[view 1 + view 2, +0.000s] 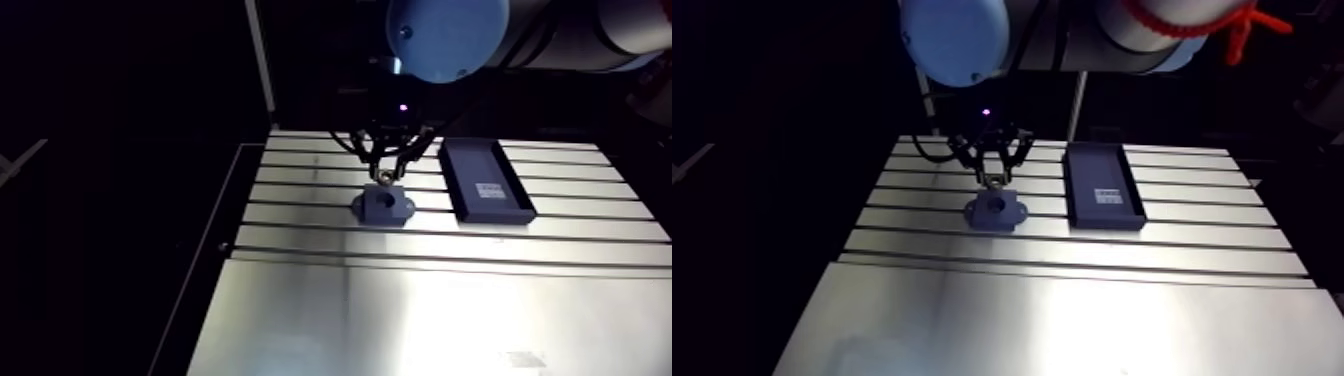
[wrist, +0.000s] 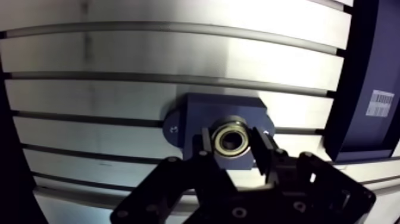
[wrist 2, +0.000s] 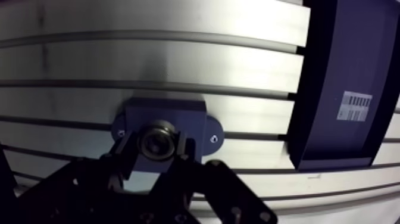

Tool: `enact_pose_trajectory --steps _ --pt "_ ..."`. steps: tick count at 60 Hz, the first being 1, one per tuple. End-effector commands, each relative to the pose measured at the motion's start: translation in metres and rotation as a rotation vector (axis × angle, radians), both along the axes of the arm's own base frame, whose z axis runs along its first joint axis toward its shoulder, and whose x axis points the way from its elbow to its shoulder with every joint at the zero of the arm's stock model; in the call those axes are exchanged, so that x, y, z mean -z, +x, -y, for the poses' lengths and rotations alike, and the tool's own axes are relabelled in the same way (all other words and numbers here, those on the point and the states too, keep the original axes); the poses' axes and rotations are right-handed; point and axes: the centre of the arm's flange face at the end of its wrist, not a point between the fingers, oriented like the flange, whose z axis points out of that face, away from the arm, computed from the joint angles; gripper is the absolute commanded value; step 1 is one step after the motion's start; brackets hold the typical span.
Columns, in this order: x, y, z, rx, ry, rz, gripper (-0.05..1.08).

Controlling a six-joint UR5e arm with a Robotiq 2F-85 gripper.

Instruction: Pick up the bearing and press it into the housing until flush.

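claw (image 2: 232, 143) gripping shiny ring bearing (image 2: 230, 137), over housing (image 2: 196, 110)

1. White label (image 3: 353, 106) on the floor of the dark tray (image 3: 339, 47); shows barcode-like bars; characters too small to read
2. Nothing legible; no brand, number or sign can be read

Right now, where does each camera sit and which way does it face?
Arm view: sits fixed above the table, looks down across the table at the housing and tray; a joint cap and the gripper show.
Wrist view: on the wrist, looks down past the fingers, shut on the bearing, at the housing.
Both share housing, tray, gripper.
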Motion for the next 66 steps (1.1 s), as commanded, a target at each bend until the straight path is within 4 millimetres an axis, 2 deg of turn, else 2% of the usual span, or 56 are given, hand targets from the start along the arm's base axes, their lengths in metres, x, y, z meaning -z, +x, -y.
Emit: enact_pose_trajectory --steps 1,66 --pt "0.002 0.004 0.000 -0.002 0.003 0.005 0.68" --pt "0.017 0.014 0.000 -0.015 0.004 0.038 0.68"
